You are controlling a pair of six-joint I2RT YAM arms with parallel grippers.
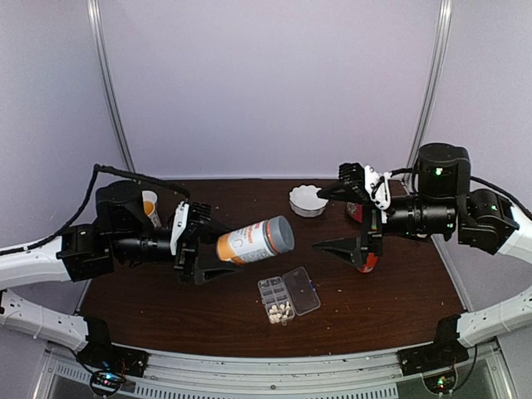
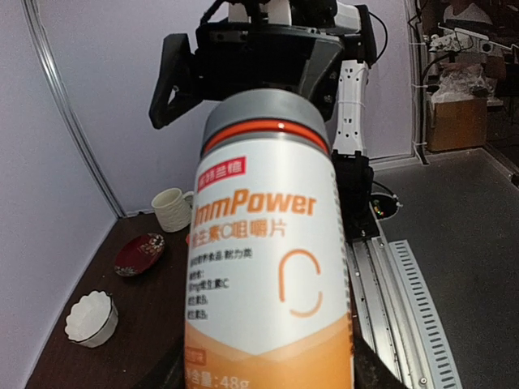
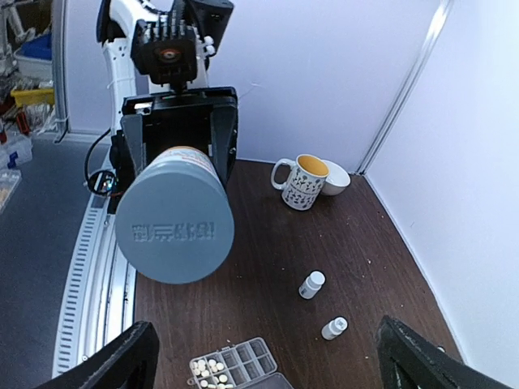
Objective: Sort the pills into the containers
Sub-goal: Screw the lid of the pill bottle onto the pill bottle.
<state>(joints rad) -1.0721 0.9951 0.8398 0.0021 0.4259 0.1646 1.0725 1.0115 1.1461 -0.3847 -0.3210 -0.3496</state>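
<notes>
Some of the clear box (image 3: 235, 363) is cut off at the bottom of my right wrist view; pills (image 3: 206, 369) lie in a few cells. The orange bottle (image 2: 268, 267) fills the middle of my left wrist view and hides part of the table. My left gripper (image 1: 218, 248) holds that bottle sideways; my right gripper (image 1: 319, 220) is spread wide. Two small white bottles (image 3: 311, 284) stand nearby.

Dark brown wooden table (image 1: 399, 307). Pale lilac wall panels (image 1: 266, 83) on 3 sides. 2 metal poles (image 1: 110, 83) at back corners. Grooved aluminium rail (image 1: 274, 370) along near table edge. Grey floor (image 2: 462, 219) outside enclosure, cardboard box (image 2: 456, 121) standing on it. Light soft, even.
</notes>
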